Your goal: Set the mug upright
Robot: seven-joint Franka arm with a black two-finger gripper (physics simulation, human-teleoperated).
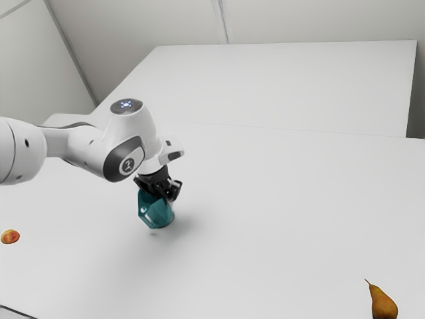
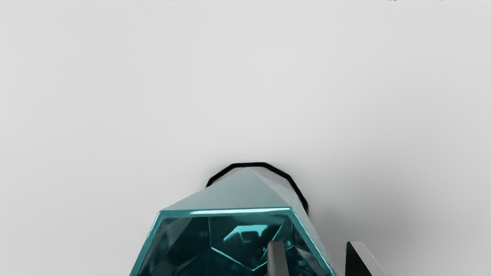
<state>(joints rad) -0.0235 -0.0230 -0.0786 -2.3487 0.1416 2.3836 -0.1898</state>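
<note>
The gripper (image 1: 161, 189) is right at the top of the teal faceted mug (image 1: 158, 212) in the exterior view. The mug's opening faces up toward my hand, and its body looks slightly tilted there. Looking down from the wrist view, I see into the mug (image 2: 230, 191), with a dark-edged base beyond its wall. The gripper (image 2: 315, 247) straddles the mug's rim: one finger is inside the opening, the other outside. Gaps show between the fingers and the wall, so the gripper is open. The mug's lower contact with the table is hard to make out.
A red-yellow fruit (image 1: 10, 236) lies on the white table (image 1: 265, 219) at the exterior view's left edge. At its lower right is a brown pear (image 1: 383, 304). The corner of a dark-edged flat object (image 1: 14, 315) shows at the lower left.
</note>
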